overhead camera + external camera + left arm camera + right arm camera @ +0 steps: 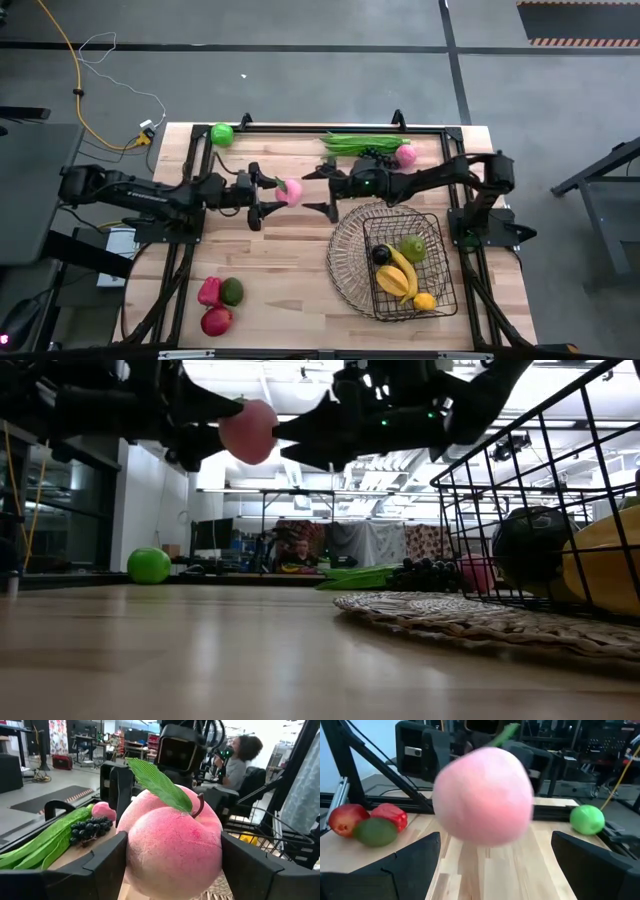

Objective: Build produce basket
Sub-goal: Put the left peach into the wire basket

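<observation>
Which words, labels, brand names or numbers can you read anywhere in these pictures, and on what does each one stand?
None can be read.
The peach, basket, bananas and table carry no print.
Posters in the room behind the table in the low view are too small to read.

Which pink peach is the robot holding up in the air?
The peach gripped by the left gripper above the middle of the table, facing the open right gripper. The other peach lies by the grapes at the far edge.

pink peach (172,847), green apple (221,134), dark basket (345,262)
</observation>
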### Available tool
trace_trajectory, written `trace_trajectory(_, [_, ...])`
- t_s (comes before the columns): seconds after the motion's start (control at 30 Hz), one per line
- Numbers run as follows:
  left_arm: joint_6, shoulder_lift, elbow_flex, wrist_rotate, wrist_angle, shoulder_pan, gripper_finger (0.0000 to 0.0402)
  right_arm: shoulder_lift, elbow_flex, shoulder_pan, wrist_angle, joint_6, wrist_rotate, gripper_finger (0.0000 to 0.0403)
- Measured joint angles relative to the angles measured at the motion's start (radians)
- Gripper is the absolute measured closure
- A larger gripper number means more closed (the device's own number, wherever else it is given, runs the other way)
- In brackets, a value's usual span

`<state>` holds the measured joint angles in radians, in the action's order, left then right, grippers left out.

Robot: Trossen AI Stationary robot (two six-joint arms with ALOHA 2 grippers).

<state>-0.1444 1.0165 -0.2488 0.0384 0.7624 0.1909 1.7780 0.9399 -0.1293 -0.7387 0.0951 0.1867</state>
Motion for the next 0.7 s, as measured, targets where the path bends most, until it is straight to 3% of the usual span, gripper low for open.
trace_trajectory(0.7, [0.013,0.157,-0.063,0.030,0.061,-0.029,0.0134,0.008,0.019,0.034,-0.021,0.019,0.010,0.0034])
